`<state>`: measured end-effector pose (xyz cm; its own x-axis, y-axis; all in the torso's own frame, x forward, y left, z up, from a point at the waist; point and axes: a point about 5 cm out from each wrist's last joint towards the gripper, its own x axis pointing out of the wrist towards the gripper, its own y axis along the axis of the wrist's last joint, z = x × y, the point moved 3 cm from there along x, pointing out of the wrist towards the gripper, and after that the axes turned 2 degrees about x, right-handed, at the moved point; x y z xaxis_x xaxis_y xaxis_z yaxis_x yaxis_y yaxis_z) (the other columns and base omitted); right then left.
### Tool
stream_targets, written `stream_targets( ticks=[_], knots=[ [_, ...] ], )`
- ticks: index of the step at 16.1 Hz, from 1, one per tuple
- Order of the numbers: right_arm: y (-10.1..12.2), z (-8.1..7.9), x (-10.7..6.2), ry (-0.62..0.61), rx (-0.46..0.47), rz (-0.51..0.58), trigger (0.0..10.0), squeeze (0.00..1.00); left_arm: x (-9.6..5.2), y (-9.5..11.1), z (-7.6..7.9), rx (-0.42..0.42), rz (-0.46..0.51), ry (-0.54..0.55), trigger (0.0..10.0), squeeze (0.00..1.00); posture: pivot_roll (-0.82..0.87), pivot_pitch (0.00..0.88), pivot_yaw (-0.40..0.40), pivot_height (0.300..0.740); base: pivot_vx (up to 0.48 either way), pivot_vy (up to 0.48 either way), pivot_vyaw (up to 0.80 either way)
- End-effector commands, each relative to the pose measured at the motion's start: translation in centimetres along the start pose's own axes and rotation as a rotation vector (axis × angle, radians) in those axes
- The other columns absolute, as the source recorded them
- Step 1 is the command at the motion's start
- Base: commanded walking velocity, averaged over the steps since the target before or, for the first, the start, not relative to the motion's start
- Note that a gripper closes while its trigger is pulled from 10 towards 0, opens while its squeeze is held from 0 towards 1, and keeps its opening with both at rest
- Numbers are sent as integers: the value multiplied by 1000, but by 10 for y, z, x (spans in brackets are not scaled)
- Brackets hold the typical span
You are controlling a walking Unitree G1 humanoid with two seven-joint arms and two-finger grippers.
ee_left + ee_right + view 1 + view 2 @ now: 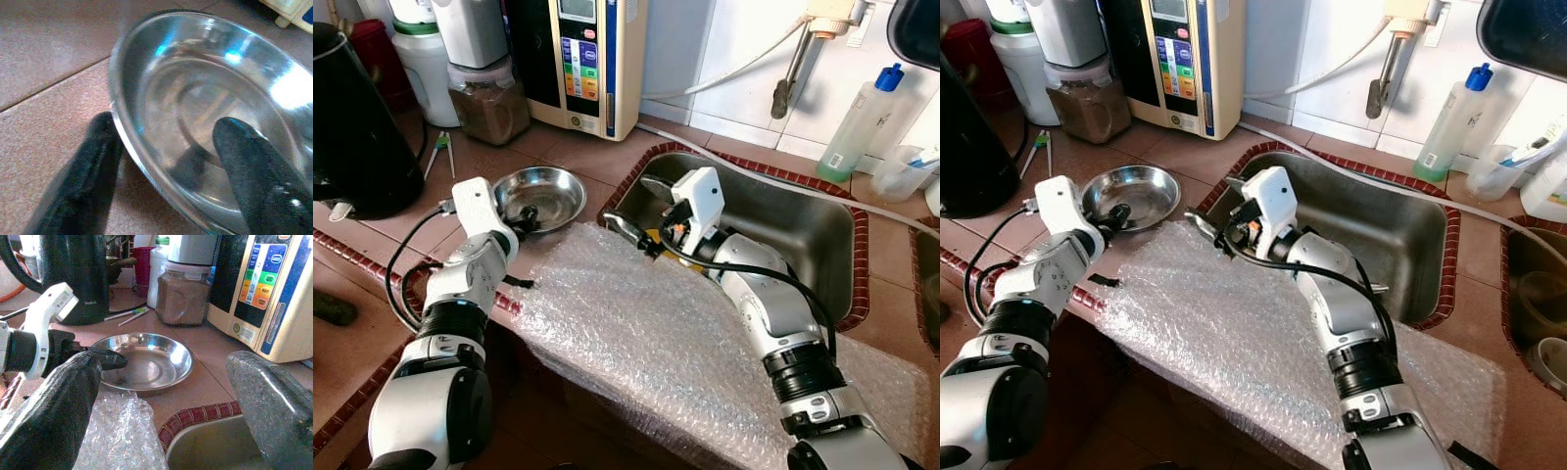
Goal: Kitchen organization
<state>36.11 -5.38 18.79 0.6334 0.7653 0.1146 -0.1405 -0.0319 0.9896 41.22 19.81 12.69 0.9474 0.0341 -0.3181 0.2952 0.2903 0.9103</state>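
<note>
A shallow steel bowl [553, 191] rests on the tiled counter, just left of the sink [783, 220]. My left gripper [523, 223] is open at the bowl's near rim, one finger [90, 166] outside the rim and the other finger [254, 171] inside the bowl [210, 98]. My right gripper [628, 201] hovers open over the sink's near-left corner, pointing toward the bowl [146, 360], with nothing between its fingers. A sheet of bubble wrap [636, 333] lies spread on the counter under both arms.
A black kettle [352, 127] stands at the far left. A jar of brown powder [489, 98] and a water purifier [592, 59] stand behind the bowl. A clear bottle with a blue cap [862, 122] stands behind the sink. A second basin [1538, 294] lies at the right.
</note>
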Motion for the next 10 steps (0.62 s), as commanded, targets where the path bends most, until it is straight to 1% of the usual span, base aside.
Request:
stream_targets(
  ticks=[1,10],
  knots=[
    [1,-1,0,13,-15,-9,10000,0,0,-9,-4,-15,-41,10,0,0,31,39,0,740,0,0,0],
    [0,-5,0,44,-17,-28,10000,0,-1,0,-8,-23,20,37,0,0,30,37,-3,740,0,0,0]
  ],
)
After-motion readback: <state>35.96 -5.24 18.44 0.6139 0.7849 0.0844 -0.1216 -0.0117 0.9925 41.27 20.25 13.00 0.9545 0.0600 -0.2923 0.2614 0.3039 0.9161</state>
